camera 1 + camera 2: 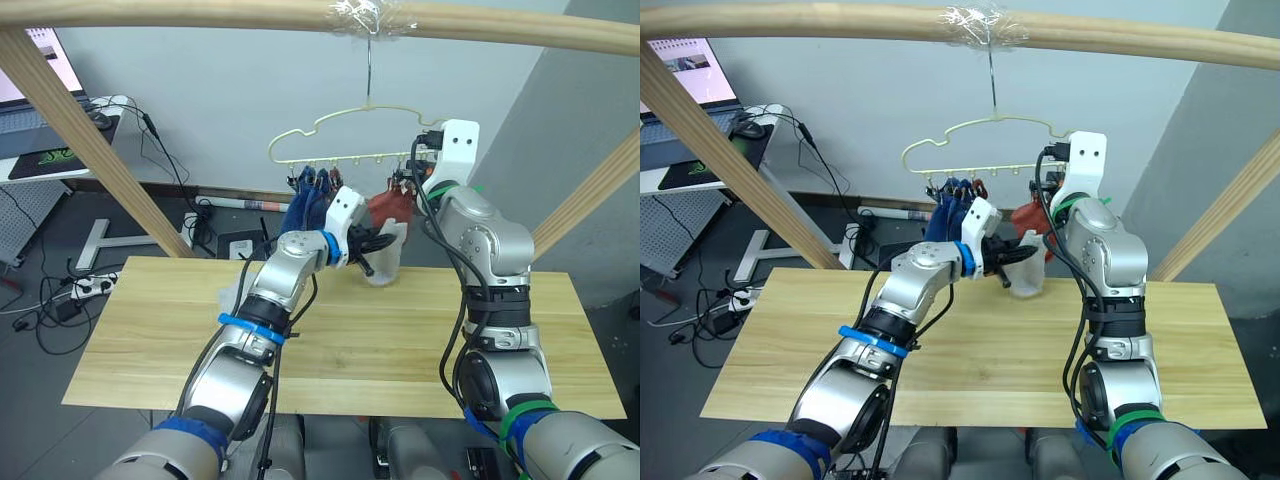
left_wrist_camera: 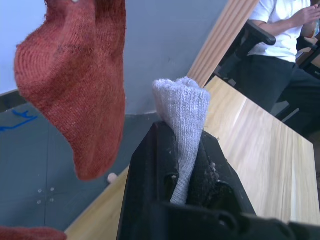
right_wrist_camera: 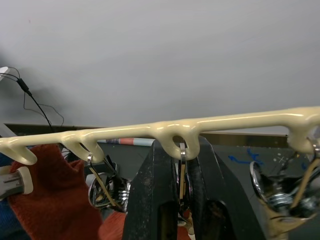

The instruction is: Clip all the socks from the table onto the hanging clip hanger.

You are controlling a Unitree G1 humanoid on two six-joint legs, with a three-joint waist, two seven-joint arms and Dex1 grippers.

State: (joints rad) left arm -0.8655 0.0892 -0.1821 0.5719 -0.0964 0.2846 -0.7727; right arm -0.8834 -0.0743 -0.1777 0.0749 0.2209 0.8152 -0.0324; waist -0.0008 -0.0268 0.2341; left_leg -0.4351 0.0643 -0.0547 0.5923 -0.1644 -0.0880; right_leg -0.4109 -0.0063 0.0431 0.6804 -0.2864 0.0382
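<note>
While the left gripper [image 2: 182, 165] pinches a grey sock [image 2: 182, 120] in its jaws above the surface [image 1: 340, 340], the right gripper's [image 3: 179, 165] jaws close on a clip [image 3: 182, 170] of the hanger [image 1: 345, 135], red sock [image 2: 75, 85] and blue socks [image 1: 305, 205] hanging alongside

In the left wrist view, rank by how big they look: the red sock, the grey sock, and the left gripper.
1. left gripper, though being closest to the camera inflates it
2. red sock, hanging
3. grey sock, its bunched end sticking out between the gripper's fingers; the rest is hidden, so its true size is unclear
</note>
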